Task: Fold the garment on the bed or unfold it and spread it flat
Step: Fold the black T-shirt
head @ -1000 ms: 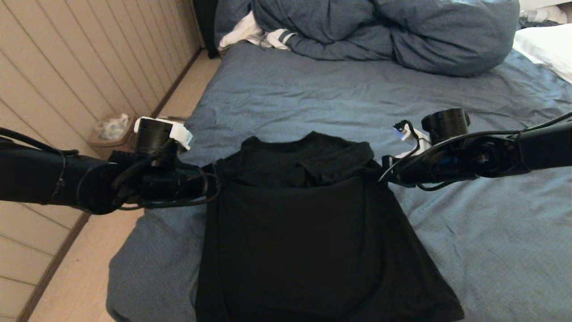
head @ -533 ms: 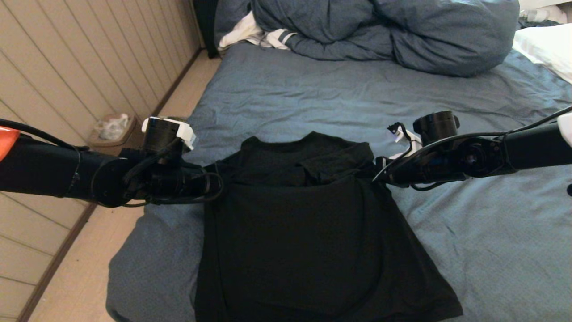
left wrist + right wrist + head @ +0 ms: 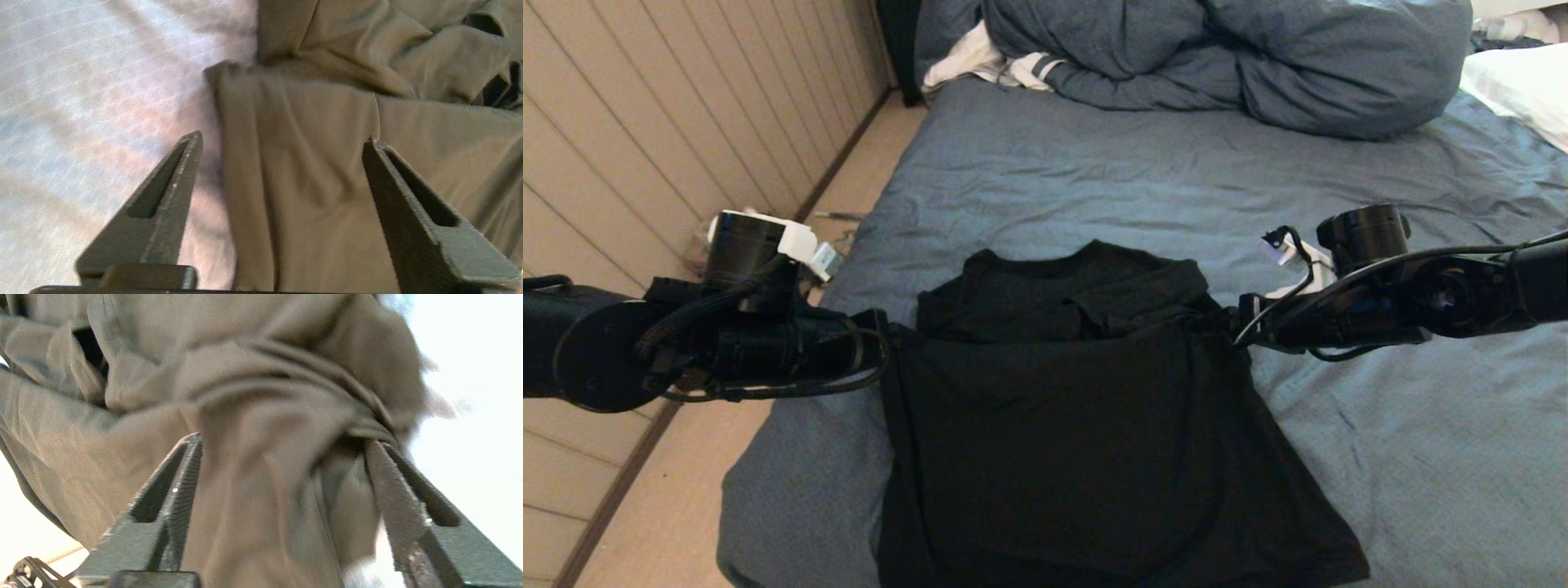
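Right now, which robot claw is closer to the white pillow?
Right. The right claw is at the black shirt's right edge, on the pillow's side of the bed. The left claw is at the shirt's opposite edge, farther away.

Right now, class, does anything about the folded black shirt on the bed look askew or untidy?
Yes. The garment is folded unevenly: the folded-up edge bunches at its right corner beside the open right gripper, and the collar end is rumpled.
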